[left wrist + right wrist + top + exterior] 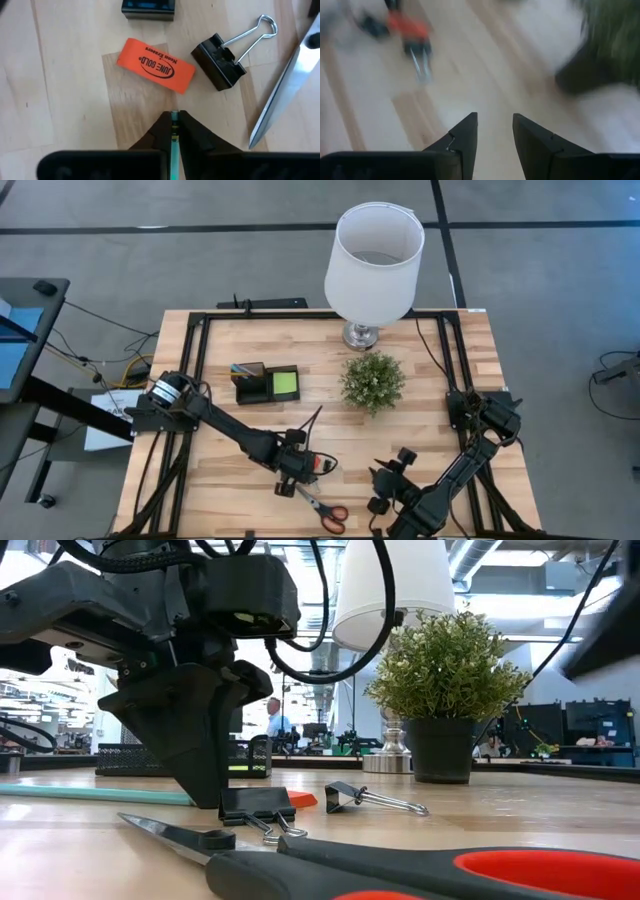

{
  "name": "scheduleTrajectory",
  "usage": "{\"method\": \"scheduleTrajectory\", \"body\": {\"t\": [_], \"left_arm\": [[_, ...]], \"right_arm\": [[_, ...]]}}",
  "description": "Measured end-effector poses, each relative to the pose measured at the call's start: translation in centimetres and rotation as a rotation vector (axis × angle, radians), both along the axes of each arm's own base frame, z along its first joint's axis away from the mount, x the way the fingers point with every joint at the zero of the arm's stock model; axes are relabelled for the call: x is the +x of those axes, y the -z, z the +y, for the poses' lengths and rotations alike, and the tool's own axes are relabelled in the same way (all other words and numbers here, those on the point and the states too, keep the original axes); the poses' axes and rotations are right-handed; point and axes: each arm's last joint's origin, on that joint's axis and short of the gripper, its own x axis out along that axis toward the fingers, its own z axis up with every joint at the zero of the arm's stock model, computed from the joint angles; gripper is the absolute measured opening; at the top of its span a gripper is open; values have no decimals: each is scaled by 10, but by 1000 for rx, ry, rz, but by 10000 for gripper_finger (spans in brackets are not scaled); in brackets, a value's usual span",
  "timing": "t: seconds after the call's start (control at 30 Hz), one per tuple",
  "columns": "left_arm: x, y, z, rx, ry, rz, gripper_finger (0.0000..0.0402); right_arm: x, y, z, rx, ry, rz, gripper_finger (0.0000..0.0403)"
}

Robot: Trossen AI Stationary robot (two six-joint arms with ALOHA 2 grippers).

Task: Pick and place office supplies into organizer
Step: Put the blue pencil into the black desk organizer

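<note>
I'm at the pick step: my left gripper (174, 120) sits low on the table (450, 395), lower middle of the high view, pinched narrow on a teal pen (174, 145). Next I need to lift it without tilting and carry it to the organizer (267, 383), upper left of centre, then drop it upright into the taller compartment. The pen looks thin and slick, so it could slip. An orange eraser (155, 65), a black clip (218, 61) and the scissors (322, 507) lie just beside it. Right gripper (494, 131) is on the move at lower right, fingers apart, empty.
</note>
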Motion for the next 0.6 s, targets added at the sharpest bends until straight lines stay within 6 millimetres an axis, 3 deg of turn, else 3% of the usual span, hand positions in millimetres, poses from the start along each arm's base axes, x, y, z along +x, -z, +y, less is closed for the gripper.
{"method": "scheduleTrajectory", "body": {"t": [0.17, 0.27, 0.6], "left_arm": [[5, -7, -5, -2, 0, -23, 3], [9, -13, -6, 14, -12, -23, 2], [7, -52, -2, 269, -129, 90, 4]], "right_arm": [[14, -5, 2, -125, -72, -249, 118], [28, -7, -1, -107, -33, -366, 118], [51, -10, -22, -141, 9, -343, 118]]}}
